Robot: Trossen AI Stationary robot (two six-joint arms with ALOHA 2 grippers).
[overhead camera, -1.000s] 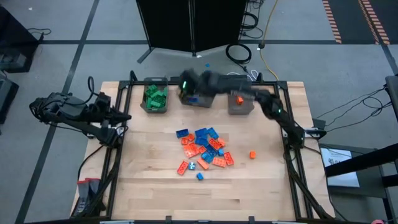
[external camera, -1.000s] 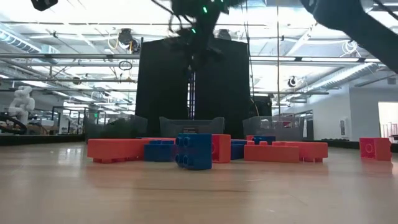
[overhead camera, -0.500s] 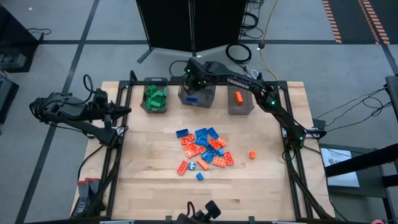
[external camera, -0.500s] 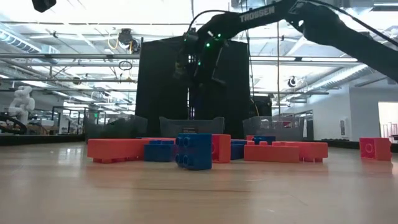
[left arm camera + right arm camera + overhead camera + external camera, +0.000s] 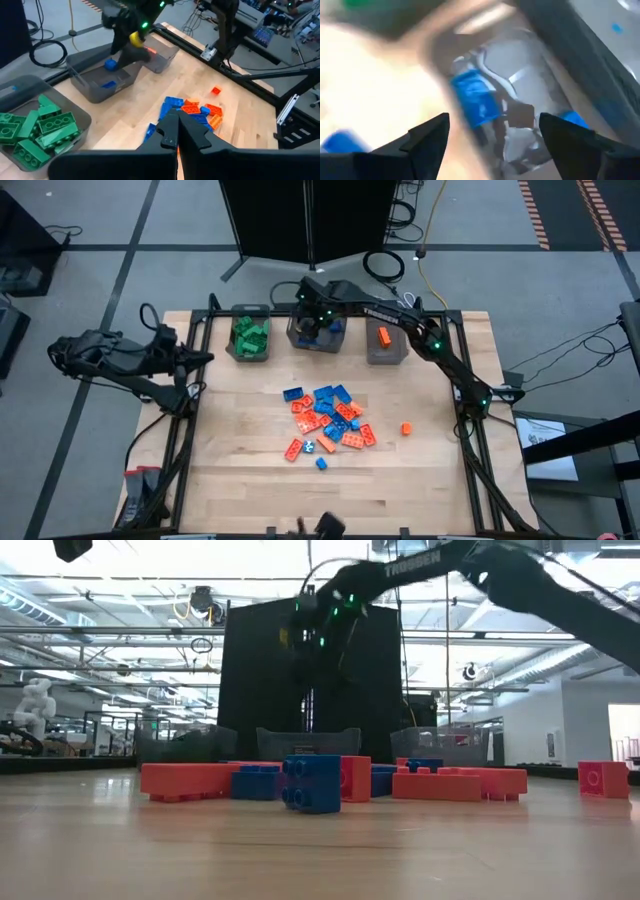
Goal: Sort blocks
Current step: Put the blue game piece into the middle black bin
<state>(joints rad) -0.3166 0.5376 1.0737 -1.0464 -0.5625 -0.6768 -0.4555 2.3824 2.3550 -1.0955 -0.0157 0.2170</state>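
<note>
High view: right gripper (image 5: 318, 321) hangs fingers apart over the middle bin (image 5: 317, 340), greens binned, blue and orange blocks (image 5: 328, 420) left to sort.

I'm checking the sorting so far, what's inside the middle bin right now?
The middle bin holds blue blocks: one lies on its floor and another lies toward its back right, below the right gripper, whose jaws stand open. The arm covers part of the bin from above.

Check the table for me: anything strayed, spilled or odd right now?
One orange block lies alone toward the right edge, apart from the mixed blue and orange pile at the table's middle. A small blue block also sits just off the pile's near side. Another small blue block lies on the floor past the table's far edge, behind the middle bin.
</note>
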